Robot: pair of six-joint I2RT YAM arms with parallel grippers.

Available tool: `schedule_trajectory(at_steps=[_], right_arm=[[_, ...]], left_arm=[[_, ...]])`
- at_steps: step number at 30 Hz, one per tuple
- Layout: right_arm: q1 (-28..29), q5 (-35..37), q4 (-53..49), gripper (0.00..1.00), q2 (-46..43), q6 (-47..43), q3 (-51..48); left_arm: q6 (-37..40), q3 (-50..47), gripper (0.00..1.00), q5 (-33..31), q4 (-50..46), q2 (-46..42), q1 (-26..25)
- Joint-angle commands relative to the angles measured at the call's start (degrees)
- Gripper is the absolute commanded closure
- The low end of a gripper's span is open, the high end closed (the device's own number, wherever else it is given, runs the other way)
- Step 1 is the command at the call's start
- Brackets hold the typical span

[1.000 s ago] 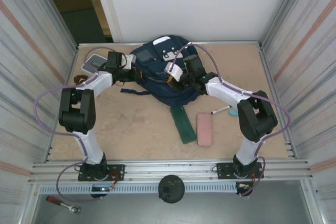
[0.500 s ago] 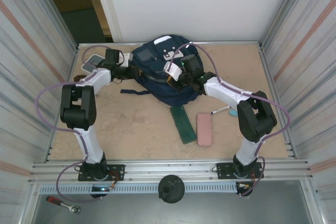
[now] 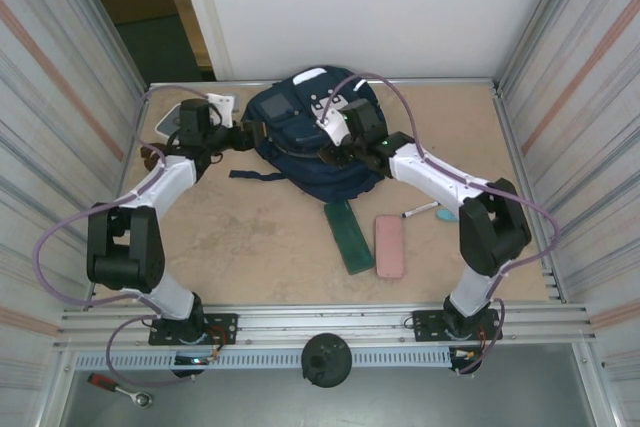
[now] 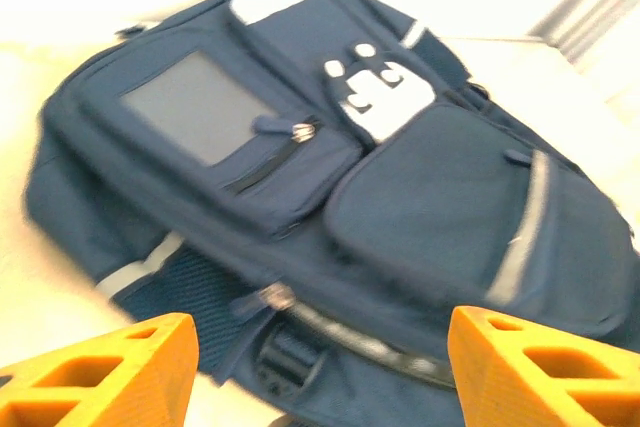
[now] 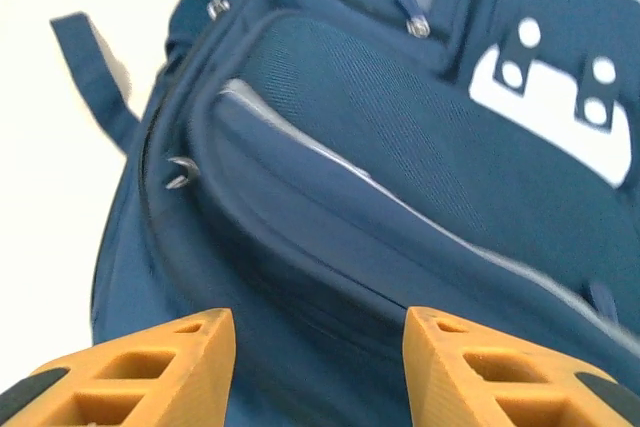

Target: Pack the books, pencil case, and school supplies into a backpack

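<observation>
The navy backpack point(image 3: 305, 132) lies flat at the back middle of the table, with its zips and grey patch point(image 4: 195, 117) facing up. My left gripper point(image 3: 243, 134) is open just off its left side, the orange fingers point(image 4: 100, 372) wide apart with nothing between them. My right gripper point(image 3: 335, 152) is open over the pack's front right part point(image 5: 330, 177) and holds nothing. A thin dark book point(image 3: 349, 235), a pink pencil case point(image 3: 390, 245) and a white marker point(image 3: 420, 211) lie on the table in front of the pack.
A white-and-grey square box point(image 3: 172, 119) sits at the back left behind my left arm. A loose strap point(image 3: 255, 174) trails from the pack's left. A small teal item point(image 3: 447, 214) lies beside the marker. Metal walls close in both sides.
Both grippers have gone from shut to open. My left gripper has risen beside the pack. My right gripper has shifted slightly toward the back over the pack.
</observation>
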Motion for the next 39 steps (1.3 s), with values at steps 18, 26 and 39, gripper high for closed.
schedule_trajectory(at_steps=[18,26,39], right_arm=[[-24.17,-7.74,-3.62,0.34,-22.09,29.85,-19.55],[-25.53,-5.41,-2.09,0.27,-24.50,31.58,-24.89],[-26.20,2.67,-5.66,0.25,-25.37,37.05,-29.65]], left_arm=[[32.20,28.80,0.24,-13.04,-26.60,18.59,-25.74],[32.08,41.07,0.24,-13.61,-33.59,28.91,-26.85],[32.23,46.19,0.35,-16.18,-35.95,36.46,-27.04]])
